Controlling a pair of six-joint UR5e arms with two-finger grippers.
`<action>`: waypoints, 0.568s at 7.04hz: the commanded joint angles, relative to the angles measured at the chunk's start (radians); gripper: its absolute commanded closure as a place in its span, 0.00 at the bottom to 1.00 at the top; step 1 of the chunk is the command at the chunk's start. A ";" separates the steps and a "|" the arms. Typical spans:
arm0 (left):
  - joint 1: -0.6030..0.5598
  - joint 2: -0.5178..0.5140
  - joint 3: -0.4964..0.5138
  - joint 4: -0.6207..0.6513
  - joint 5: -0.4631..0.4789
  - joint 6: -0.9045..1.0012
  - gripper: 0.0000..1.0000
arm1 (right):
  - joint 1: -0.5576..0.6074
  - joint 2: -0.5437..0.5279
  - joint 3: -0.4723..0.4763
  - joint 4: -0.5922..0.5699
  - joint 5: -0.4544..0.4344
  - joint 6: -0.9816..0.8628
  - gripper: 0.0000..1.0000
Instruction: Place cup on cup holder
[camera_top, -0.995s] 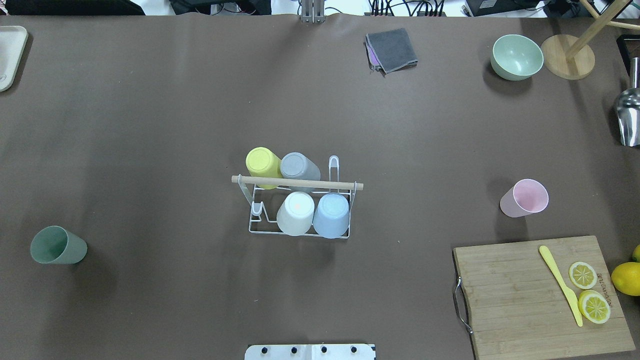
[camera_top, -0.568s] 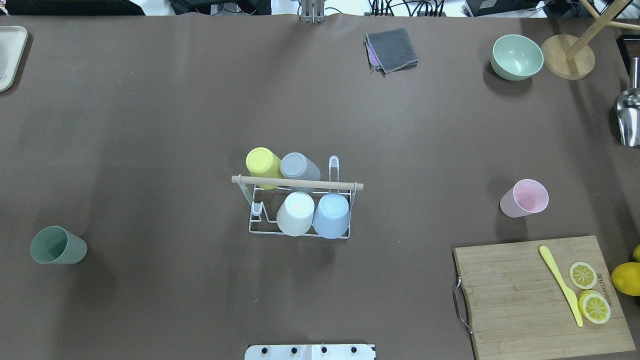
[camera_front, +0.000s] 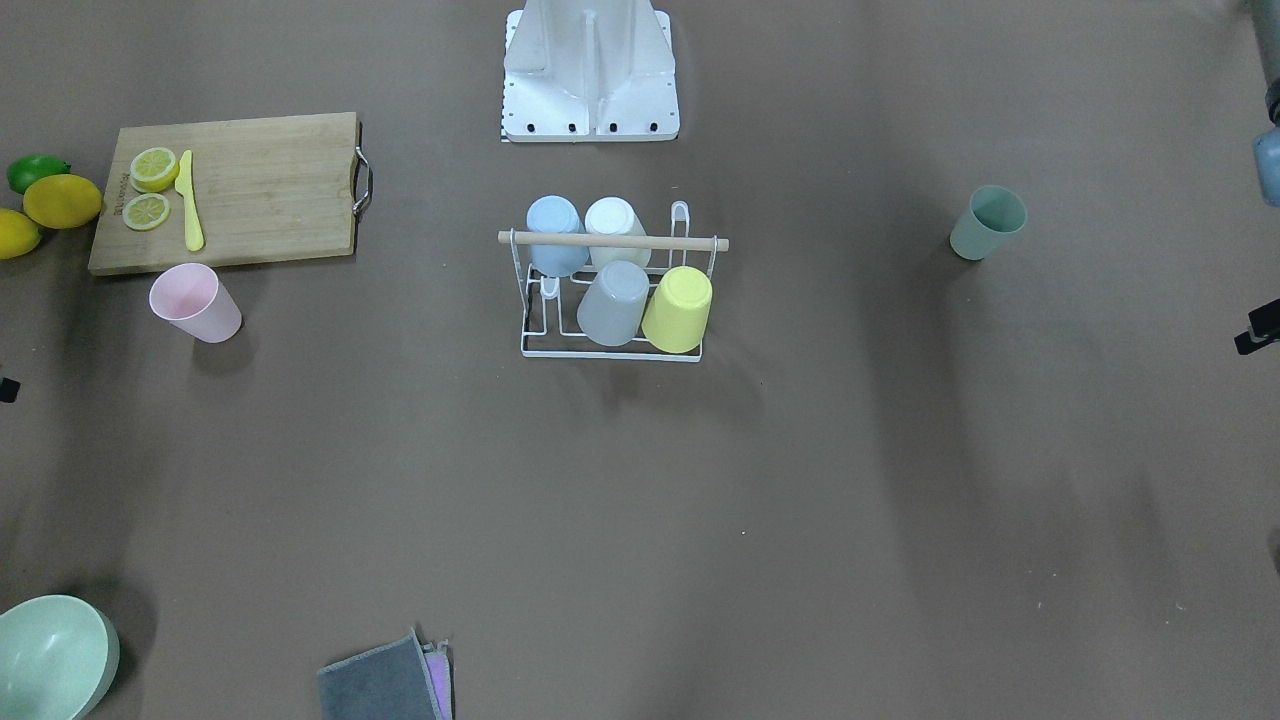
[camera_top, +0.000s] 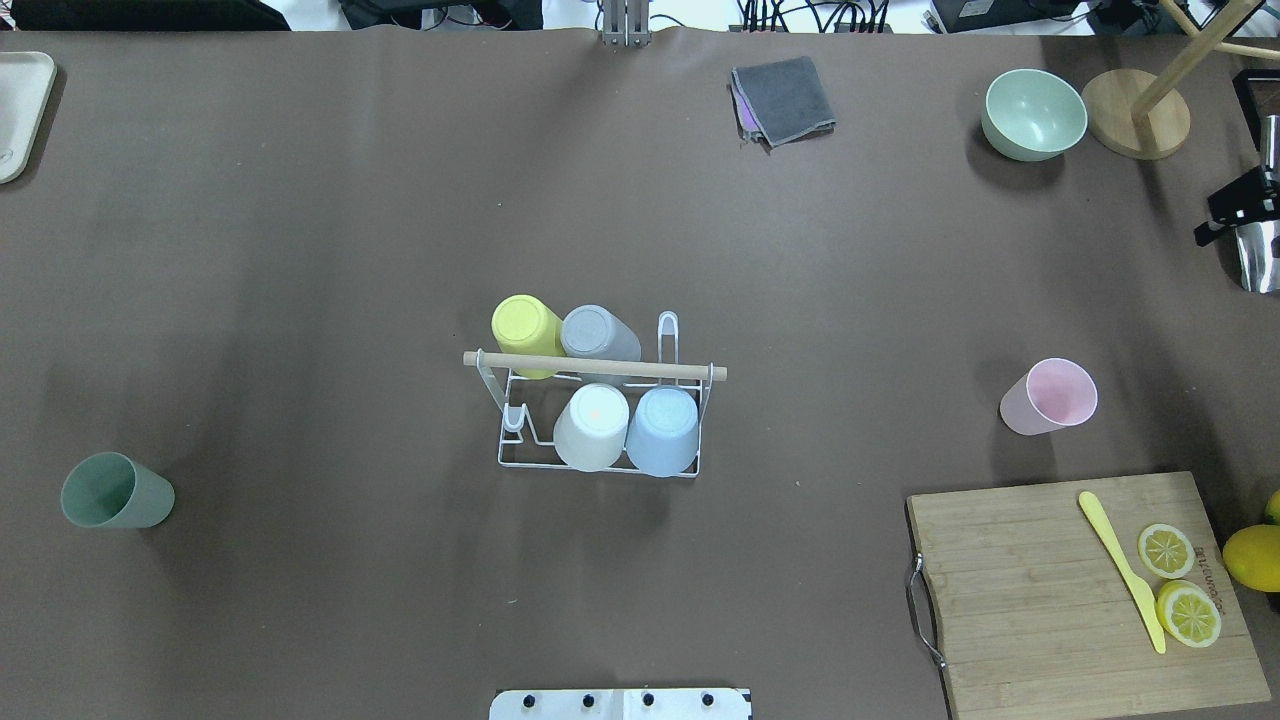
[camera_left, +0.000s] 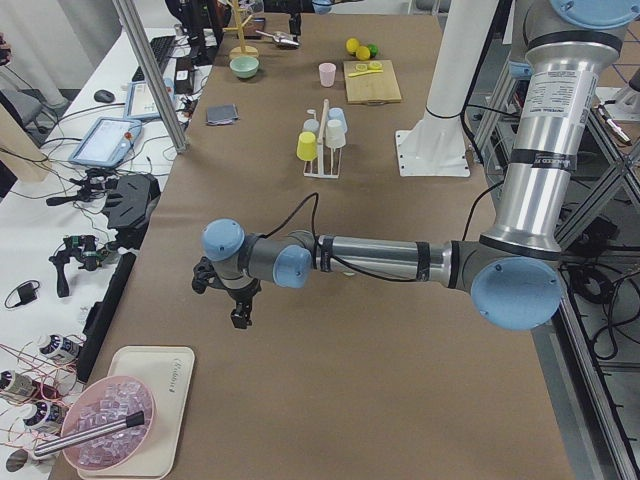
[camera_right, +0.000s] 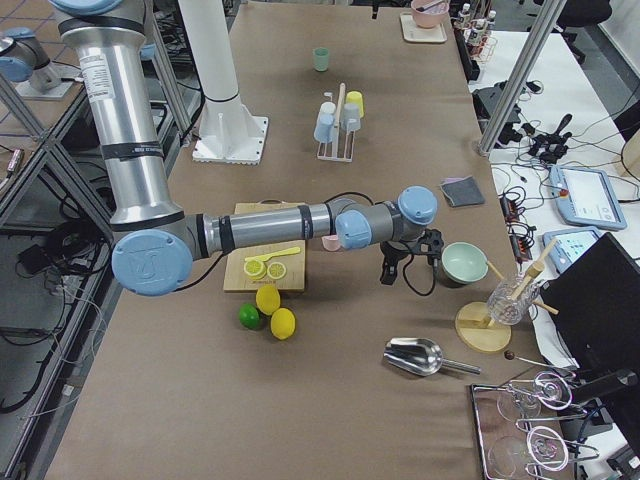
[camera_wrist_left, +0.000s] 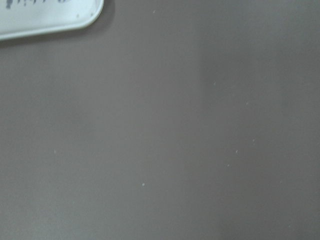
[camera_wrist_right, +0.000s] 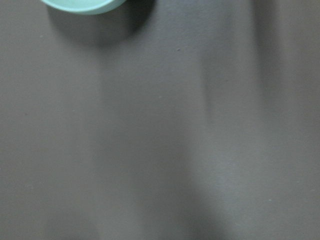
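Observation:
The white wire cup holder (camera_top: 600, 455) with its wooden dowel (camera_top: 595, 365) stands mid-table and carries a yellow, a grey, a white and a blue cup upside down. It also shows in the front view (camera_front: 610, 345). A green cup (camera_top: 115, 490) stands upright far left and a pink cup (camera_top: 1050, 395) stands upright at the right. My left gripper (camera_left: 240, 318) hovers over bare table near a white tray, far from the cups. My right gripper (camera_right: 388, 278) hovers near the green bowl. Only a black sliver of it (camera_top: 1235, 210) shows overhead. Both grippers are open.
A cutting board (camera_top: 1040, 600) with a yellow knife and lemon slices lies front right, with lemons (camera_top: 1255, 555) beside it. A green bowl (camera_top: 1035, 115), a wooden stand base (camera_top: 1135, 112), a metal scoop (camera_top: 1260, 255) and a grey cloth (camera_top: 785, 100) lie at the back. A white tray (camera_top: 20, 110) lies back left.
A black part of my right gripper has come into the overhead view at the right edge, over the scoop. The cups and the holder have not moved.

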 joint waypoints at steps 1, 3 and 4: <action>0.016 -0.133 0.053 0.017 0.093 -0.105 0.02 | -0.073 0.104 -0.021 -0.086 -0.019 0.022 0.07; 0.041 -0.254 0.096 0.152 0.094 -0.159 0.02 | -0.090 0.154 -0.021 -0.172 -0.024 0.022 0.07; 0.042 -0.293 0.108 0.186 0.093 -0.173 0.02 | -0.110 0.175 -0.023 -0.236 -0.016 0.020 0.07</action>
